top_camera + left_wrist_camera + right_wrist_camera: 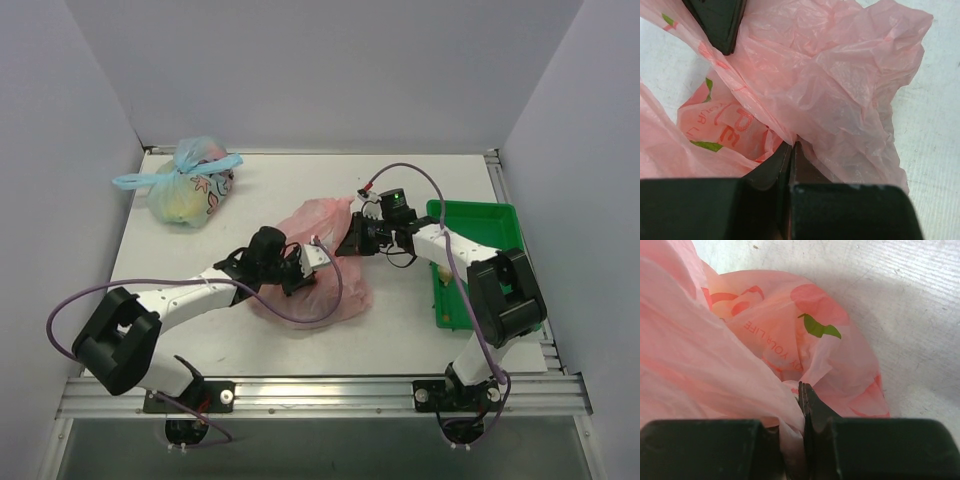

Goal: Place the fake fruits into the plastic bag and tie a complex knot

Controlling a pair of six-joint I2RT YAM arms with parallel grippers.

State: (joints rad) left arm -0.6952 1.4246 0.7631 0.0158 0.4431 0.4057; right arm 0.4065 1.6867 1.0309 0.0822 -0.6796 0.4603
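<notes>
At table (400, 320) centre, we pinch the bag (318, 218), left gripper (792, 146) clamped on film from nine o'clock, right gripper (802, 386) likewise at two o'clock.

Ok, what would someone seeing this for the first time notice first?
The crumpled pink plastic bag in the middle of the table, with the jaws of both arms pinched shut on its film from either side. Then the knotted pale blue bag at the far left corner and the green tray on the right.
</notes>
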